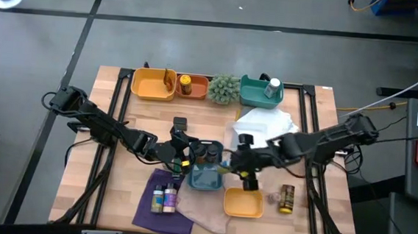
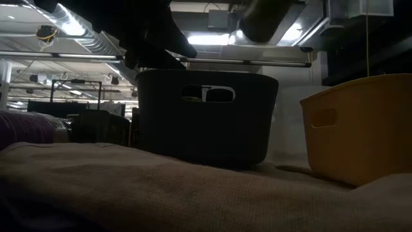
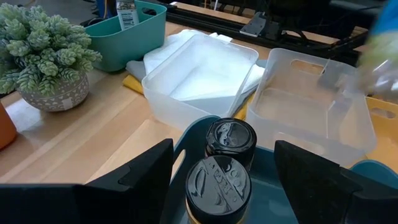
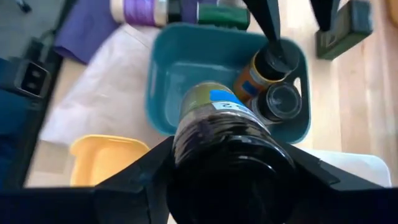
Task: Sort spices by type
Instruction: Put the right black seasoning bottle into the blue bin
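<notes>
A blue tray (image 1: 205, 177) sits mid-table with two dark-lidded jars standing in its far end (image 3: 230, 140), (image 3: 217, 186). One of them has an orange label (image 4: 255, 78). My left gripper (image 1: 191, 158) is open, with one finger on each side of these jars (image 3: 227, 180). My right gripper (image 1: 244, 167) is shut on a dark-lidded jar with olive contents and a blue label (image 4: 214, 102), held above the blue tray's right edge. Two more jars (image 1: 163, 199) lie on a purple cloth, and another (image 1: 286, 198) lies near the small yellow tray. My right gripper pinches the olive jar between its two fingers (image 4: 140, 177) at the dark lid end (image 4: 224, 155), one finger on each side. The jar points away from the wrist, bottom end toward the blue tray. It is lifted clear of the table and the tray.
At the far edge stand a yellow tray (image 1: 152, 85), an orange tray holding a jar (image 1: 187, 86), a spiky green plant (image 1: 224, 88) and a teal tray with a white bottle (image 1: 262, 90). Clear plastic containers (image 1: 264, 124) lie right of centre. A small yellow tray (image 1: 243, 202) and beige cloth (image 1: 206, 216) are near.
</notes>
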`<state>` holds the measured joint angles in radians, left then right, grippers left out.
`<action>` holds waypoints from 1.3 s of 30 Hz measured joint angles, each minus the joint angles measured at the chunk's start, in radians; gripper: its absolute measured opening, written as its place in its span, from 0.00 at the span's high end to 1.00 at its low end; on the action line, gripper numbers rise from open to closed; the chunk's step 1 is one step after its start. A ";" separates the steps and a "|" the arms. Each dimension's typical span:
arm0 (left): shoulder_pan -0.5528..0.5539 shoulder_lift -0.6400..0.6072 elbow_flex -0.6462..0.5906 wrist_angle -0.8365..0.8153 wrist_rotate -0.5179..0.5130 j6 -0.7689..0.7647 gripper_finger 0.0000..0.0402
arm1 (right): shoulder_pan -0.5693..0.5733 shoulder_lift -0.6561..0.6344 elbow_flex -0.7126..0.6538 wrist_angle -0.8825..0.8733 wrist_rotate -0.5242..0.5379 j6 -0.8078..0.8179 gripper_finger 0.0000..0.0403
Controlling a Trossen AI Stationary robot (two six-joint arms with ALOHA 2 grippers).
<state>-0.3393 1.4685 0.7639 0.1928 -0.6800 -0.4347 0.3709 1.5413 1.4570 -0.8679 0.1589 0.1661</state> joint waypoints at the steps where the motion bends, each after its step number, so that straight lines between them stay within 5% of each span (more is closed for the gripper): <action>1: 0.000 0.000 0.000 -0.001 0.000 0.000 0.35 | -0.018 0.018 0.000 0.004 -0.020 -0.016 0.46; 11: 0.000 0.000 0.000 -0.003 0.000 0.000 0.35 | -0.113 0.176 0.000 0.067 -0.143 -0.131 0.46; 39: 0.000 0.000 0.000 -0.035 0.000 -0.003 0.35 | -0.136 0.333 0.000 0.120 -0.118 -0.228 0.40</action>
<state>-0.3393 1.4685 0.7639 0.1581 -0.6800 -0.4381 0.2347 1.8748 1.4567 -0.7480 0.0414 -0.0616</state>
